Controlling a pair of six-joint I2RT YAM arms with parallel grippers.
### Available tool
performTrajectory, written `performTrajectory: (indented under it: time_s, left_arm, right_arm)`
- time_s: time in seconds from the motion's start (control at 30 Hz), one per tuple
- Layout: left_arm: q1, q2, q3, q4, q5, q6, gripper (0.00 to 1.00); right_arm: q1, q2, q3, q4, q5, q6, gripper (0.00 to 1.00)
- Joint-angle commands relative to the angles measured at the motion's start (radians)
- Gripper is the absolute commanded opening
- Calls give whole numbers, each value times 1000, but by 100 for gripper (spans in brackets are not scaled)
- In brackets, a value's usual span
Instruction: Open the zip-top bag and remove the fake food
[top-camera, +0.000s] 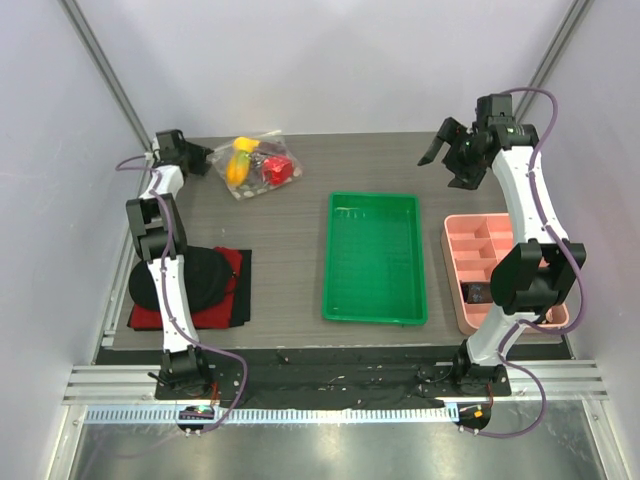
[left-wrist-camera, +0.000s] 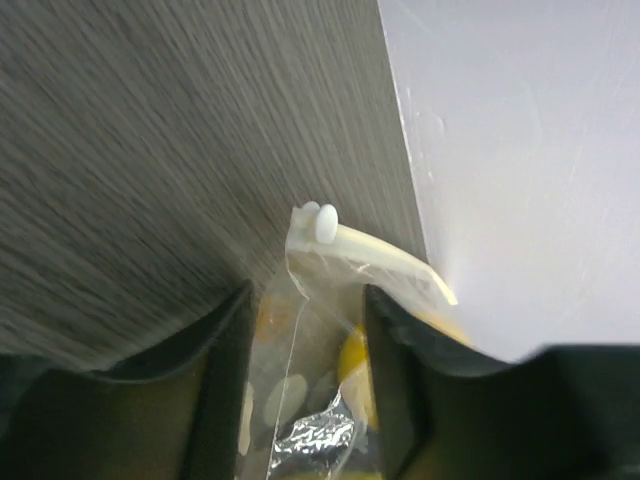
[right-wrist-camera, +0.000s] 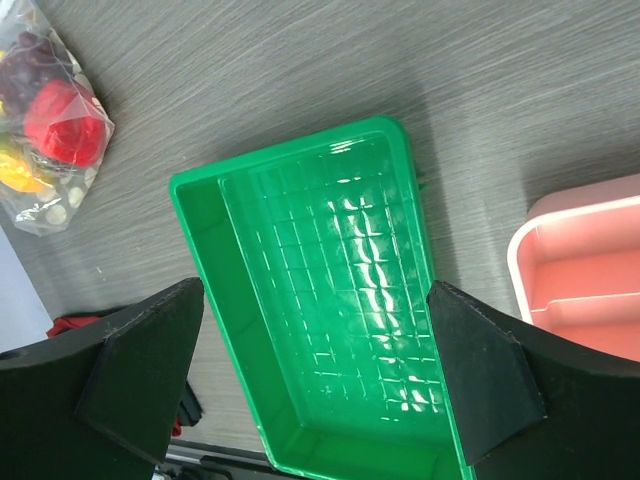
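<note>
Early going: the clear polka-dotted zip-top bag (top-camera: 258, 166) lies at the far left, its yellow, red and dark plastic toy food (top-camera: 270, 166) inside. The left gripper (left-wrist-camera: 305, 380) is closing on its zip edge; the right gripper (right-wrist-camera: 315, 375) hangs wide above the green plastic tray (top-camera: 373, 257). Opening and emptying remain.

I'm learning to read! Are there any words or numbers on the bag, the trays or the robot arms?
None that can be read.
The zip-top bag shows only white dots, no letters.
The green tray and the pink tray are plain.
The left gripper and right gripper carry no labels.
</note>
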Motion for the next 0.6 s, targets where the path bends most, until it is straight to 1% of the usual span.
performTrajectory:
  time_s: [0.0, 0.03, 0.07, 0.1, 0.13, 0.2, 0.23, 0.3, 0.33, 0.37, 0.4, 0.43, 0.47, 0.5, 0.53, 0.57]
  left_arm:
    - [12, 21, 36, 54, 27, -14, 37]
    - [8, 20, 41, 66, 30, -10, 25]
    - [5, 14, 45, 76, 32, 1, 18]
    - [-3, -6, 48, 74, 41, 25, 3]
    - [-8, -26, 47, 59, 41, 42, 0]
    - [-35, -80, 33, 25, 32, 91, 0]
    - [-47, -132, 21, 11, 15, 168, 0]
    - [-83, -181, 15, -63, -11, 217, 0]
    - [-89, -236, -25, -70, -14, 231, 0]
    - [-95, -259, -48, -79, -14, 233, 0]
    - [-100, -281, -70, -117, -17, 228, 0]
    - [-106, -331, -114, -156, -37, 187, 0]
    - [-109, -354, -140, -186, -72, 161, 0]
    - [-110, -385, -171, -200, -74, 144, 0]
    - [-124, -417, -236, -197, -82, 132, 0]
    - [-135, -481, -266, -200, -117, 138, 0]
  right_arm:
    - [21, -13, 56, 69, 1, 1, 100]
    - [21, -15, 53, 75, -14, -5, 100]
    - [53, -18, 50, 83, -27, -13, 100]
    - [62, -19, 45, 92, -30, -22, 100]
    - [73, -21, 42, 89, -31, -33, 100]
    - [99, -28, 41, 89, -60, -42, 100]
    - [113, -36, 24, 97, -60, -75, 100]
    - [167, -54, 2, 130, -33, -122, 100]
    - [184, -56, -18, 141, -27, -164, 100]
    - [214, -59, -34, 159, -22, -178, 100]
    - [227, -62, -53, 216, -11, -191, 100]
    - [240, -55, -70, 241, -16, -198, 100]
    - [250, -50, -77, 270, -31, -206, 100]
    - [268, -32, -81, 306, -66, -208, 99]
    - [277, -21, -50, 302, -82, -208, 100]
    - [289, -13, -30, 281, -86, -208, 100]
